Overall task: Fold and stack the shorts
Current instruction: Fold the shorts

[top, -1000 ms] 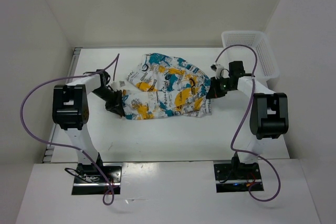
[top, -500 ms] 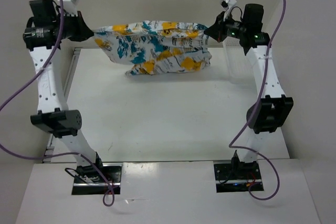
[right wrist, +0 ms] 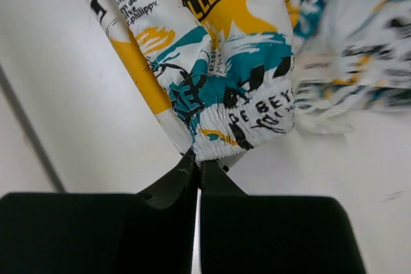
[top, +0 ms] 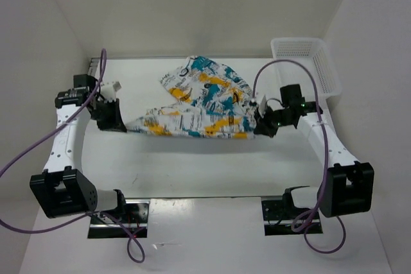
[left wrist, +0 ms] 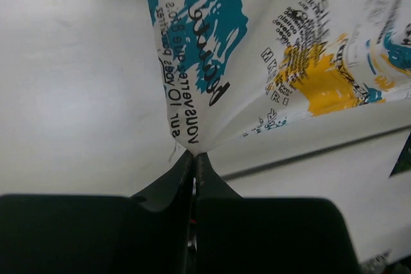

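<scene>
Top external, looking down: finds the shorts (top: 199,104) slung low over the middle of the counter (top: 192,165), pinched at the left end by the left claw (top: 119,122) and at the right end by the right claw (top: 260,125), with the far portion heaped on the counter behind the stretched front edge. Left wrist: shows that claw closed flat on a thin fan of printed cloth, with no gap to be seen. Right wrist: shows the other clamped likewise, on a gathered, elasticated hem (likely the waistband, though hard to be sure). Reads as very light, thin, crinkly and wholly limp: sagging and puckering between the two holds, keeping no shape of its own. Probably slick enough to creep out of a shallow pinch, so better taken deep on a hem or the elastic band than on a single ply. Calls for holds at two corners of one edge, kept level and spread, to lay a clean fold. Risks dragging the heap along if pulled fast. Leaves the white mesh basket (top: 308,62) at the far right corner, well apart from the cloth.
</scene>
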